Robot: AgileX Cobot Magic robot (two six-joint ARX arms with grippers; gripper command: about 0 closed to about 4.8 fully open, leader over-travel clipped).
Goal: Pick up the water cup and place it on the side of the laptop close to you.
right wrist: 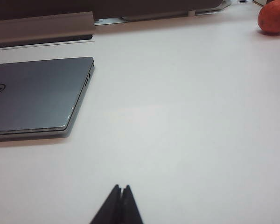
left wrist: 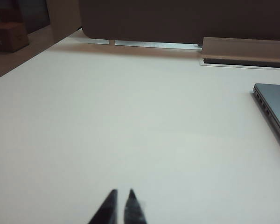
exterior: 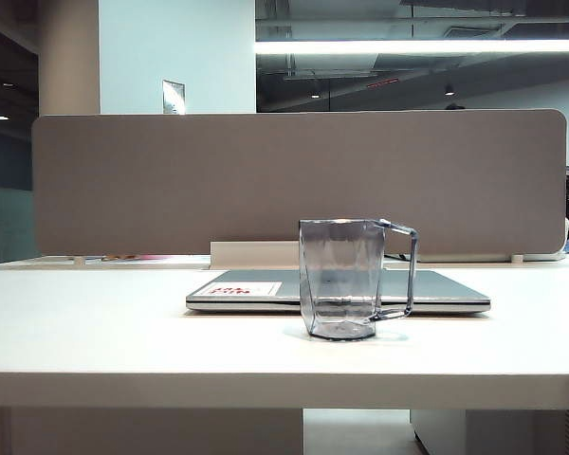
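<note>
Both end effectors, left [left wrist: 120, 205] nearly closed and right [right wrist: 121, 203] pinched shut, are hovering empty over bare tabletop [exterior: 95, 332], while the water cup [exterior: 346, 280] is standing lower centre before the laptop [exterior: 436, 292] (seemingly placed already).

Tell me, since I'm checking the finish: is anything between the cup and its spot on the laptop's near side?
Nothing visible: the cup already stands on the table before the closed laptop. Both grippers, left and right, hover over bare table.
</note>
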